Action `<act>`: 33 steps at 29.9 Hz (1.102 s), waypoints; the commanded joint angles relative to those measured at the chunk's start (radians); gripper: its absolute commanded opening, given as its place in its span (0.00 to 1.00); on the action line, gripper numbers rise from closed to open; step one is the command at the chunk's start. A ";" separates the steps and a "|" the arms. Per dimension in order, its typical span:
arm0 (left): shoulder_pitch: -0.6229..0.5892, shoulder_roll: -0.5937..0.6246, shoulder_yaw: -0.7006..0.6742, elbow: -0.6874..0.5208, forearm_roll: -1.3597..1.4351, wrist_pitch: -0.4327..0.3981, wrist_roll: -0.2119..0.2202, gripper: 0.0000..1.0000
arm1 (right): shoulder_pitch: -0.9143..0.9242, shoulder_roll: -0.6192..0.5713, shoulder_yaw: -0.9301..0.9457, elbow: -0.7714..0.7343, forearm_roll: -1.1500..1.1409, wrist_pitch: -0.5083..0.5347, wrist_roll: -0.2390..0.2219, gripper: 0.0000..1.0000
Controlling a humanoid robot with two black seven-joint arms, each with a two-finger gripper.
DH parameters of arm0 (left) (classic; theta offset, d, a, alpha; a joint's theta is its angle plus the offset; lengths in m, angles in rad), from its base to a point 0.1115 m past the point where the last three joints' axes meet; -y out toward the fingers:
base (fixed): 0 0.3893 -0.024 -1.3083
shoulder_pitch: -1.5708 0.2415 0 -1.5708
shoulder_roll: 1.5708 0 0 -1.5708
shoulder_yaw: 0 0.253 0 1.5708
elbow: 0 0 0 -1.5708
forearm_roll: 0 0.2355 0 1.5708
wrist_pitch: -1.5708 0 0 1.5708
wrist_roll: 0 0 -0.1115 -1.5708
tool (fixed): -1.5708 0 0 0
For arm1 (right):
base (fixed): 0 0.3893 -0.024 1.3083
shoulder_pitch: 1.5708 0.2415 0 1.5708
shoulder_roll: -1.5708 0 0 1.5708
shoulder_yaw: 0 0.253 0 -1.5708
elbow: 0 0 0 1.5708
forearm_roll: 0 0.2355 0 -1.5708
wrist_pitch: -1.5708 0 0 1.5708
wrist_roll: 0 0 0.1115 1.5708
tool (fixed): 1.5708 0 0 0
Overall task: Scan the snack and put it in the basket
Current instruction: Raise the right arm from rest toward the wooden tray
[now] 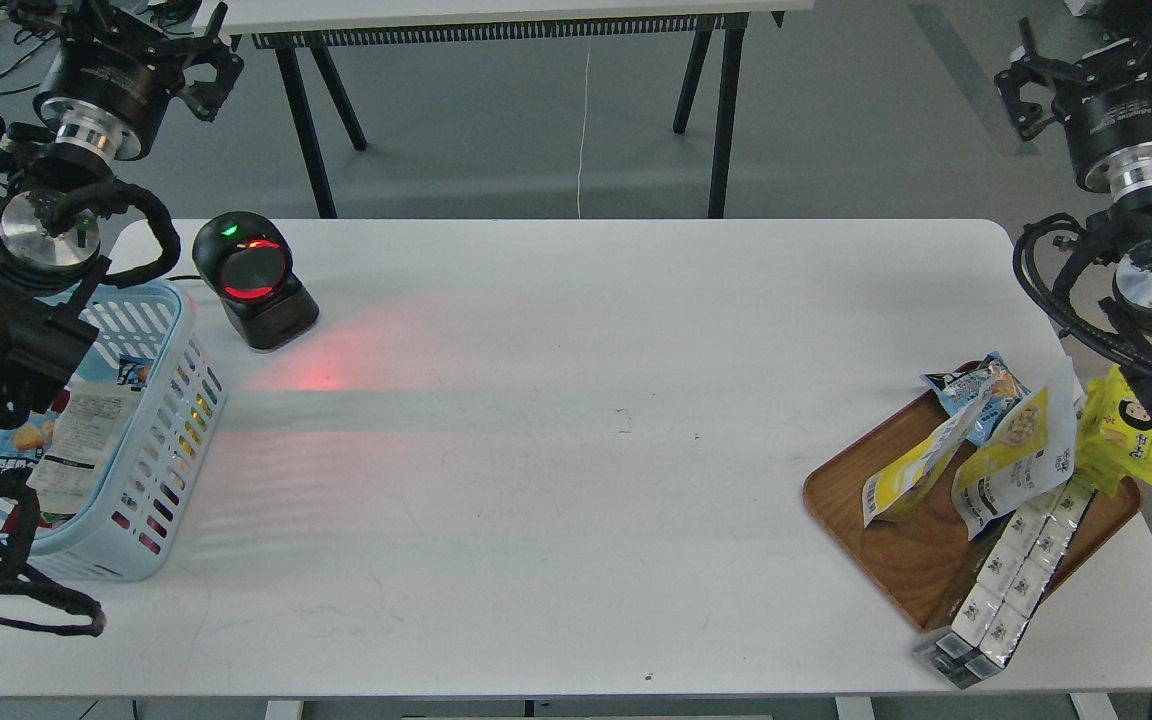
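The snack (1021,450), a yellow and pale grey-white pouch with a round picture of beige balls, leans upright on the brown wooden tray (921,555) at the right. A similar pouch (908,480) stands edge-on just left of it. The light blue basket (151,440) sits at the table's left edge, partly hidden by my left arm, with packets inside. My left gripper (151,30) is raised at the top left, open and empty. At the top right my right gripper (1101,50) is also raised, open, holding nothing. Both are far from the snack.
A black scanner (251,280) glows red beside the basket and throws red light on the white table (576,500). The tray also holds a blue snack bag (976,388), a bright yellow cartoon-face packet (1126,432) and a long pack of white cartons (1016,575).
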State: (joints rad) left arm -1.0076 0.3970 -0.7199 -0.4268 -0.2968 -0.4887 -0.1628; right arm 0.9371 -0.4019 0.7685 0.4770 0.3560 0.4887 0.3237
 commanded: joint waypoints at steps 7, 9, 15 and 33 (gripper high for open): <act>-0.002 -0.007 -0.003 0.002 -0.001 0.000 -0.003 1.00 | 0.008 -0.057 -0.020 0.009 -0.002 0.000 -0.003 1.00; -0.003 -0.006 -0.003 0.003 -0.001 0.000 -0.003 1.00 | 0.018 -0.078 -0.035 0.008 -0.005 0.000 -0.003 1.00; -0.032 -0.004 0.000 0.017 -0.002 0.000 -0.029 1.00 | 0.156 -0.150 -0.193 0.002 -0.029 0.000 -0.002 1.00; -0.036 0.005 0.010 0.017 0.002 0.000 -0.050 1.00 | 0.387 -0.227 -0.411 0.303 -0.628 0.000 0.001 1.00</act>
State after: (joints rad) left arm -1.0448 0.4007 -0.7116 -0.4096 -0.2954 -0.4887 -0.2109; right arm 1.3098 -0.6028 0.3602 0.6860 -0.1364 0.4888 0.3242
